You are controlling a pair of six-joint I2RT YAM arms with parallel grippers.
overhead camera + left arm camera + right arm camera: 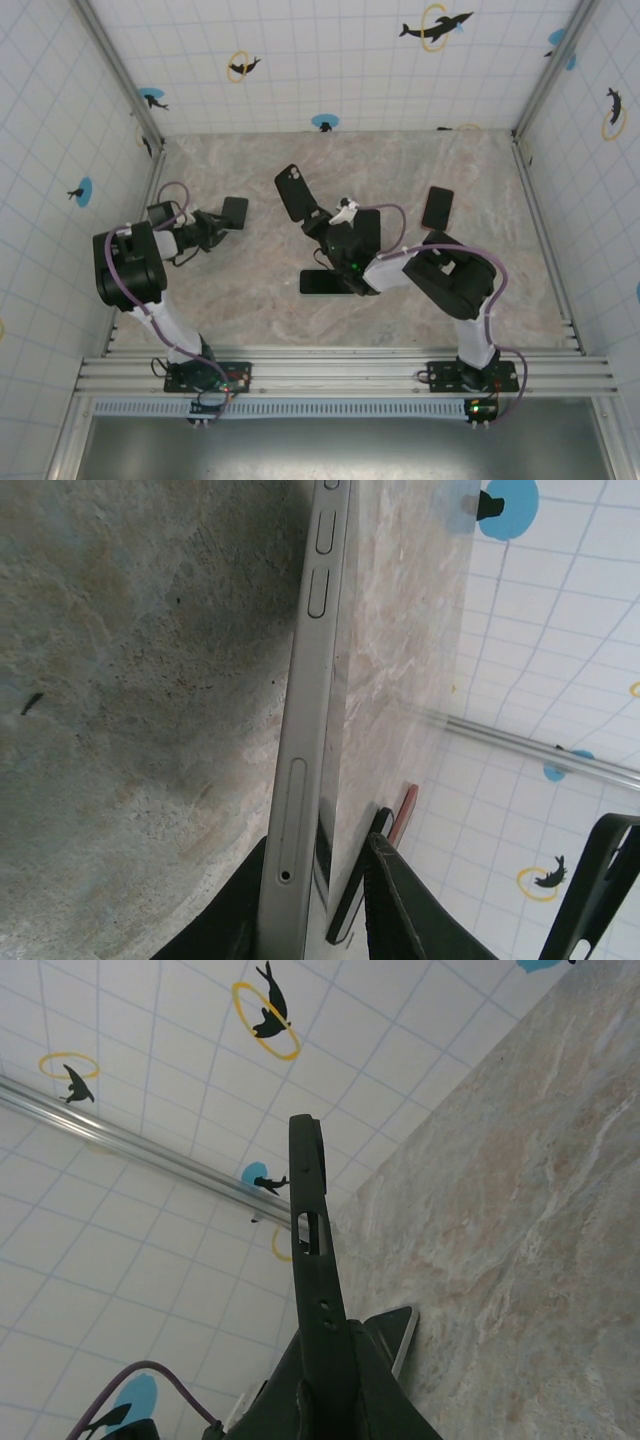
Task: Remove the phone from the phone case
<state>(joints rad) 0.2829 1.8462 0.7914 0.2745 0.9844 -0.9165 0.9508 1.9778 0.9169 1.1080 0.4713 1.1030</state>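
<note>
Near the left edge of the marble table [250,300], the slim grey-edged phone [305,680], stiff and slick, wants gripping by its long sides; the left gripper [312,880] flanks it, hold unclear; the right gripper [320,1380] clamps the floppy black case [308,1190]

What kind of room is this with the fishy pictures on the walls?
Likely a robot testing booth, not a home: two black robot arms bolted to silver metal rails, on a marble-patterned table boxed in by white grid-patterned walls with dolphin stickers.
</note>
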